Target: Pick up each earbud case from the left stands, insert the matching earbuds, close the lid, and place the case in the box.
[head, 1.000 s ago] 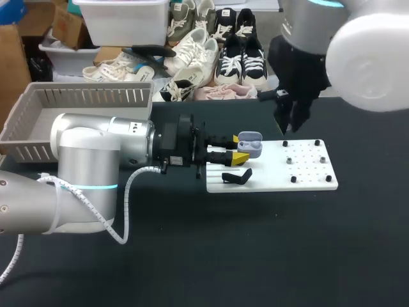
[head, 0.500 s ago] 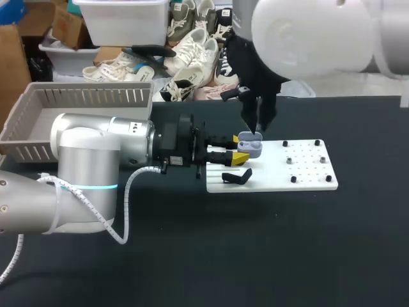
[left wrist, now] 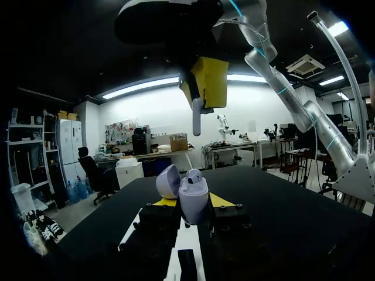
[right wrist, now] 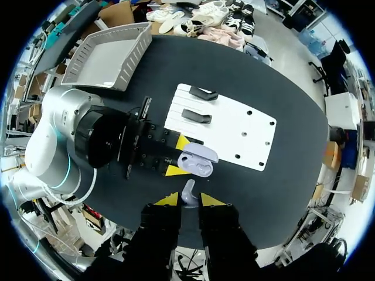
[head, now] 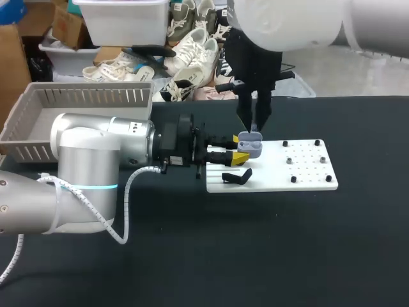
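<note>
A lavender earbud case [head: 250,146] is held with its lid open over the left end of the white board [head: 300,170]. My left gripper [head: 238,148] is shut on it from both sides. In the left wrist view the case [left wrist: 192,199] stands between the yellow tips of my left gripper [left wrist: 191,204], with the lid [left wrist: 168,180] tipped back. My right gripper [head: 254,123] hangs just above the case, fingers pointing down. It is shut on a pale earbud [right wrist: 188,193], which sits between the tips of the right gripper [right wrist: 188,199] over the case [right wrist: 197,161]. From below, the earbud [left wrist: 196,120] shows under those yellow tips.
A black stand [head: 236,176] lies on the board's near left corner, and a second stand [right wrist: 203,93] shows in the right wrist view. Small black pegs [head: 293,179] dot the board's right half. A grey slatted box [head: 77,102] sits at the table's far left.
My right arm has swung left from above the board's right half to directly over the open case. The left arm and the case have stayed put.
</note>
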Controlling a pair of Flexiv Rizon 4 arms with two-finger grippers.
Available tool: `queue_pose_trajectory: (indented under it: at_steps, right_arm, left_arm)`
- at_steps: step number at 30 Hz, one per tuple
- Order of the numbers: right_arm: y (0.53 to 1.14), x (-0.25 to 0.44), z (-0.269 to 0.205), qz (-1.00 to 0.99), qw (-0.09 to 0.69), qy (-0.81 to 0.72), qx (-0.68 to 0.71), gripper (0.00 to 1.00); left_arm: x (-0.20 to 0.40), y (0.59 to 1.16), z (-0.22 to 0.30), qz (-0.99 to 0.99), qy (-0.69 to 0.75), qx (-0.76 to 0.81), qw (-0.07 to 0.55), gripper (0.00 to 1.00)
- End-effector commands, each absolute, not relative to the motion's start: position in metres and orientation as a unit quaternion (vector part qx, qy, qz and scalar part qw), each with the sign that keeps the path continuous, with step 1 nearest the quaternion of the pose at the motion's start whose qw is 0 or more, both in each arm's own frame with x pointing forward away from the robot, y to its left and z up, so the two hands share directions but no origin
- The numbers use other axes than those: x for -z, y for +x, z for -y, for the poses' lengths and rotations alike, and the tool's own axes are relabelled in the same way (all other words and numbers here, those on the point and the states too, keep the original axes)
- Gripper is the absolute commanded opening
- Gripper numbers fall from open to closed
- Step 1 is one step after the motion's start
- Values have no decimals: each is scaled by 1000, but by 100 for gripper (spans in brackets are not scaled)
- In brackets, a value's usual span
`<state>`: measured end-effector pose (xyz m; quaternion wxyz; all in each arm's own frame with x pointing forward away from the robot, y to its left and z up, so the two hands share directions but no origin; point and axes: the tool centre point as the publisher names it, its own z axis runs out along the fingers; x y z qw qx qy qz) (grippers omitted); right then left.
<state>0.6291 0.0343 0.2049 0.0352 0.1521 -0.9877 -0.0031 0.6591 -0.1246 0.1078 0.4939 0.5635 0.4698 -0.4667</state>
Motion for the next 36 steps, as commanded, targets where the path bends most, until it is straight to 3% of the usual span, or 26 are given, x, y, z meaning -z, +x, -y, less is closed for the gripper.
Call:
queue_pose_trajectory:
  at_steps: [1,36]
  right_arm:
    - [626,-205,-33,988,32,151,3,0]
    - [628,-194,-56,991,55,121,26,0]
  left_arm:
    - [-107,659,125,-469,563,467,495,0]
    - [-107,659,125,-469,563,467,495,0]
